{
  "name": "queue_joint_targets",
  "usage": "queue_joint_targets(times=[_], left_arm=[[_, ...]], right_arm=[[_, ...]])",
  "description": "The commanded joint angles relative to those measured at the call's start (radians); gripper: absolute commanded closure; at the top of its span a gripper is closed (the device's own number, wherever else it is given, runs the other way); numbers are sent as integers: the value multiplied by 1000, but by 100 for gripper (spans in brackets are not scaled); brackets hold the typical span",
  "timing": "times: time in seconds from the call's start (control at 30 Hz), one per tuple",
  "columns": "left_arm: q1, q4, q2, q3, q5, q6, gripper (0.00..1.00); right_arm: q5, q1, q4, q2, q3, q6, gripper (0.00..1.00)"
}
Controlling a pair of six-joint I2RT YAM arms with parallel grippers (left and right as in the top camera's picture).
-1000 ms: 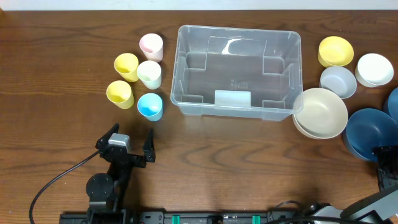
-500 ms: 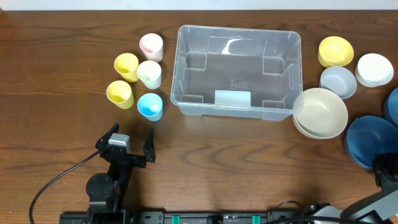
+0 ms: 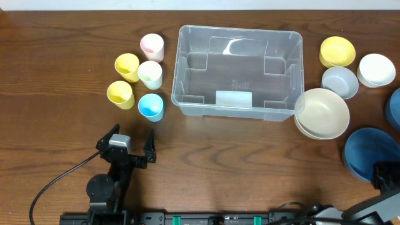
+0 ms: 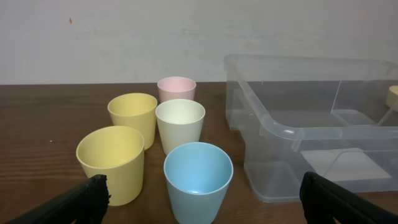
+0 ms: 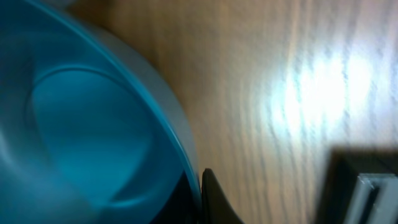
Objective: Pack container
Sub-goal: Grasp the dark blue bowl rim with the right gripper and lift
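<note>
The container (image 3: 240, 75), a large clear plastic bin with moulded notches along its inner walls, sits empty at the far middle of the wooden table (image 3: 250, 169), its long side facing the arms. At its near right corner a beige bowl (image 3: 322, 113) overlaps the rim from above; whether the two touch cannot be told. Further right stand a grey bowl (image 3: 340, 82), a yellow bowl (image 3: 337, 51) and a white bowl (image 3: 376, 69). To the bin's left, five cups cluster close together: a pink cup (image 3: 152, 47) at the back, a cream cup (image 3: 150, 74) and a blue cup (image 3: 150, 107) nearest the bin, and two yellow cups (image 3: 127, 66) (image 3: 120, 94) on the outer side. In front of the cups, the left gripper (image 3: 132, 140) hovers well above the table with its jaws spread wide and nothing between them. At the table's near right edge, the right gripper (image 3: 384, 176) has its jaws clenched; the wrist view shows a dark finger (image 5: 214, 202) pressed against the outside of the big blue bowl (image 3: 369, 153), pinching its rim, well apart from the container
</note>
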Motion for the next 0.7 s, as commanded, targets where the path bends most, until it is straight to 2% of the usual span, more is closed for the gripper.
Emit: queue_joint_targets(times=[0.0, 0.13, 0.4, 0.53, 0.67], left_arm=[[5, -21, -7, -26, -1, 6, 2], [5, -21, -7, -26, -1, 6, 2], [5, -21, -7, -26, -1, 6, 2], [5, -21, -7, -26, -1, 6, 2], [5, -21, -7, -26, -1, 6, 2]], right_arm=[[63, -43, -77, 5, 43, 5, 99], [35, -82, -233, -6, 192, 4, 99], [-153, -94, -492, -73, 568, -12, 99], [-344, -77, -530, -127, 698, -1, 99], [-567, 16, -488, -188, 752, 47, 98]])
